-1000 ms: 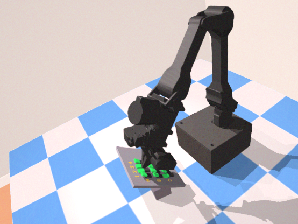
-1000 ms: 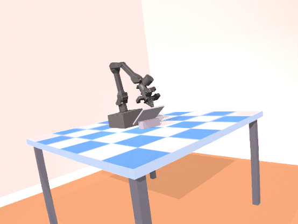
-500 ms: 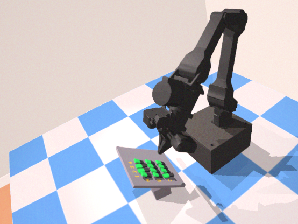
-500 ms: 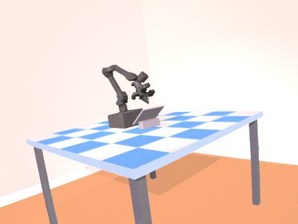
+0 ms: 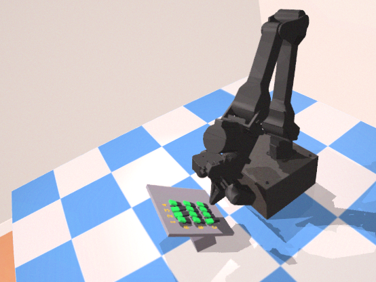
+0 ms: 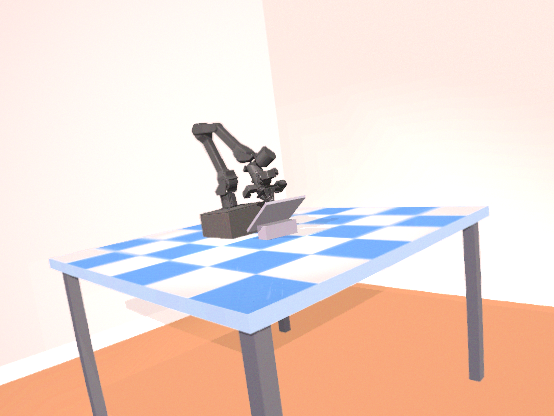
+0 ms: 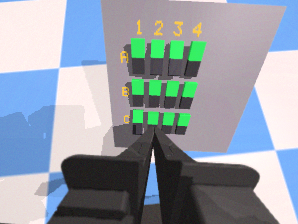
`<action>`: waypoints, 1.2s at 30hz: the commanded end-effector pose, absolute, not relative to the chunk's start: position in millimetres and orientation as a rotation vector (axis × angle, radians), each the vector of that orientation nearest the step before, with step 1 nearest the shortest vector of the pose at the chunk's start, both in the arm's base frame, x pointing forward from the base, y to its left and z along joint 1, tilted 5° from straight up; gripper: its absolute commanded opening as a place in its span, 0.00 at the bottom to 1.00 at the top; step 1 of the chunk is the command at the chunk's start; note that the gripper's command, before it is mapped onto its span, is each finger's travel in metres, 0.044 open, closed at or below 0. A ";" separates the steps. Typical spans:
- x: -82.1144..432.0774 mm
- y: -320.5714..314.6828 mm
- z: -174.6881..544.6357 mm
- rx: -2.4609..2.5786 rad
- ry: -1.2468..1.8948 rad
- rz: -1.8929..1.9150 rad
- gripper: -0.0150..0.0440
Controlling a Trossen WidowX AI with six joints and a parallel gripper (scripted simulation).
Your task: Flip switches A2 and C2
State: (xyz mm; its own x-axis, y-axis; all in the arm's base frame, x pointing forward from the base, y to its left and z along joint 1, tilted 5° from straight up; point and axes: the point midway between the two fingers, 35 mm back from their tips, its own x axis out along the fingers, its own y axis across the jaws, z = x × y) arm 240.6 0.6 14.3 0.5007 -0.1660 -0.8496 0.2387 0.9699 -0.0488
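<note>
The grey panel carries three rows of switches, each with a green far half and a dark near half. Switch A2 shows both halves in the wrist view, uncovered. Switch C2 shows its green half; its dark near half is partly covered by the fingertips. Which end of each is raised is hard to tell. My gripper is shut and empty. Its tips line up with the near end of C2 in the wrist view and appear slightly above the panel in the top view.
Neighbouring switches C1 and C3 stand close on either side of C2. Row B, with switch B2, lies between rows A and C. The panel slopes on a block in front of the arm's base.
</note>
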 end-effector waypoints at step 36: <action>254.3 -4.0 -11.8 0.078 1.021 -0.240 0.25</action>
